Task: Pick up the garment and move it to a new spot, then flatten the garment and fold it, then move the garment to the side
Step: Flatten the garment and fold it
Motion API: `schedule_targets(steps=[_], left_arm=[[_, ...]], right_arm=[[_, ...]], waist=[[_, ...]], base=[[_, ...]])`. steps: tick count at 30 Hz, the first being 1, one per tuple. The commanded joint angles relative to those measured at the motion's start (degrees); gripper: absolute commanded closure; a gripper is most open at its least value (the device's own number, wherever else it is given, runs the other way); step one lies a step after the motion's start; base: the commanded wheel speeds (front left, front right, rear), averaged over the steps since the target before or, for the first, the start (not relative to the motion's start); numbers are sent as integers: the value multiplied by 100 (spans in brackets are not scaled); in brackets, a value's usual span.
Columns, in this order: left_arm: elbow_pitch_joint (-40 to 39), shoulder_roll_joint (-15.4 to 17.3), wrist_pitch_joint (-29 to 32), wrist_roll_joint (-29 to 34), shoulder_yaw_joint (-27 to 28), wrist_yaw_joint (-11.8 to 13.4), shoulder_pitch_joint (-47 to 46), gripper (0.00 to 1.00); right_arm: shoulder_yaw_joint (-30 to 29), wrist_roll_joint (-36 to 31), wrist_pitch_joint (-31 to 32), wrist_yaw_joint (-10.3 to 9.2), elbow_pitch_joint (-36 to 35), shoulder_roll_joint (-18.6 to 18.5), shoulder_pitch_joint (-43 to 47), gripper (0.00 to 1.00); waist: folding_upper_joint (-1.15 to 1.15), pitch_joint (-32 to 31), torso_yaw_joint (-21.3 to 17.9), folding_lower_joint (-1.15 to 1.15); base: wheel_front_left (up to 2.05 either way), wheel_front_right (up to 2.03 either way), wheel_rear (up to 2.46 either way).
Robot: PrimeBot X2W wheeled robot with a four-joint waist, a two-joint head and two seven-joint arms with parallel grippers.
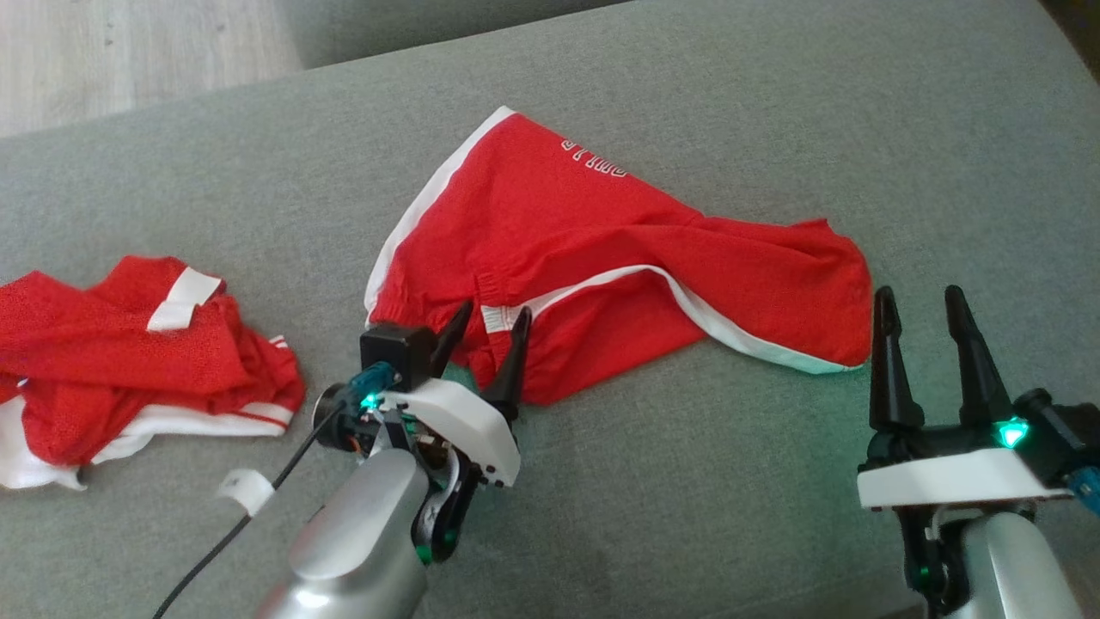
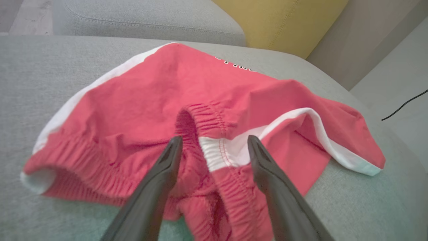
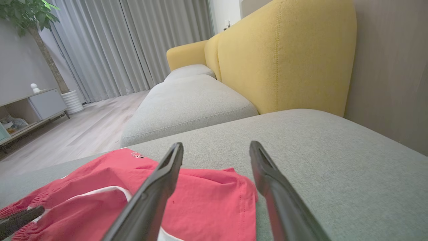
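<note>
Left end effector (image 1: 494,311) stands with its two dark fingers spread wide and nothing held. It sits at the near left edge of the red shorts (image 1: 584,232), right over the bunched elastic waistband. In the left wrist view the left end effector (image 2: 214,140) straddles a raised fold of that waistband on the shorts (image 2: 150,100), with a white strip of cloth between the tips (whether the tips press the fabric cannot be told). The right end effector (image 1: 919,297) is just as wide and empty. It hovers near the right end of the shorts, a little to the near side of the leg hem.

The shorts lie spread but rumpled on the grey seat cushion (image 1: 773,103), about mid-scene. Their long axis runs left to right, from the waistband at the near left to one leg's hem pointing right. The other leg points away to the far side, with a white stripe (image 1: 430,202) along its left edge. A second white band curves across the near right part. Small white lettering (image 1: 595,158) sits near the far edge, upside down to the head camera and too small to read.

From the right wrist, the right end effector (image 3: 216,145) looks over the right end of the shorts (image 3: 207,197) toward a yellow backrest (image 3: 284,57). A second red-and-white heap (image 1: 129,361) lies well apart at the far left of the cushion.
</note>
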Motion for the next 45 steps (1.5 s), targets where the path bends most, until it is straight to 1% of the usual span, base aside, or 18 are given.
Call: schedule_targets(steps=[1, 4, 5, 6, 7, 8, 9, 11, 15, 18, 21, 25, 30, 40, 45], left_arm=[[-90, 14, -57, 10, 90, -43, -252, 0], [-65, 14, -95, 4, 53, -90, -274, 0], [-56, 14, -105, -6, 36, -109, -281, 3], [-51, 14, -115, -11, 18, -120, -289, 16], [-51, 13, -128, -8, -5, -129, -298, 38], [-54, 13, -144, -7, -27, -136, -305, 56], [-64, 13, -167, -4, -49, -147, -311, 68], [-105, 13, -257, -2, -75, -164, -318, 100], [-253, 13, -472, 35, -132, -166, -315, 100], [-404, 51, -572, 46, -141, -172, -263, 100], [-588, 146, -611, 62, -155, -162, -164, 100], [-869, 264, -570, 70, -213, -161, -8, 100], [-1166, 374, -483, 77, -288, -153, 127, 100], [-1424, 415, -402, 77, -384, -55, 240, 100], [-1439, 434, -395, 66, -395, -34, 256, 100]], right_arm=[[124, 56, -61, -4, -159, -28, -182, 0], [126, 61, -61, -4, -146, -28, -184, 0], [126, 63, -61, -4, -139, -28, -186, 0], [128, 65, -61, -4, -132, -28, -190, 0], [130, 67, -61, -4, -126, -28, -194, 0], [131, 69, -61, -4, -122, -28, -196, 0], [132, 71, -61, -4, -118, -28, -197, 0], [123, 74, -61, -4, -106, -28, -194, 0], [69, 46, -61, -4, -5, -28, -156, 0], [39, -1, -61, -4, 252, -28, -128, 0], [-152, -62, -61, -4, 733, -28, -152, 0], [-289, -67, 23, -4, 1565, -28, -328, 0], [-233, 63, 196, -4, 2332, -28, -651, 0], [-270, -142, 246, -4, 3497, -28, -1135, 0], [-216, -166, 217, -4, 3687, -28, -1207, 0]], waist=[[0, 5, -27, -1], [0, 0, -44, -1], [0, -3, -51, -1], [0, -6, -57, -1], [0, -10, -62, -1], [0, -15, -65, -1], [0, -21, -67, -1], [0, -36, -67, -1], [0, -106, -4, -1], [0, -178, 78, -1], [0, -240, 203, -1], [0, -299, 385, -1], [0, -314, 554, -1], [0, -273, 589, -1], [0, -282, 535, -1]], base=[[0, 0, 0], [0, 0, 0], [0, 0, 0], [0, 0, 0], [0, 0, 0], [0, 0, 0], [0, 0, 0], [0, 0, 0], [0, 0, 0], [0, 0, 0], [0, 0, 0], [0, 0, 0], [0, 0, 0], [0, 0, 0], [0, 0, 0]])
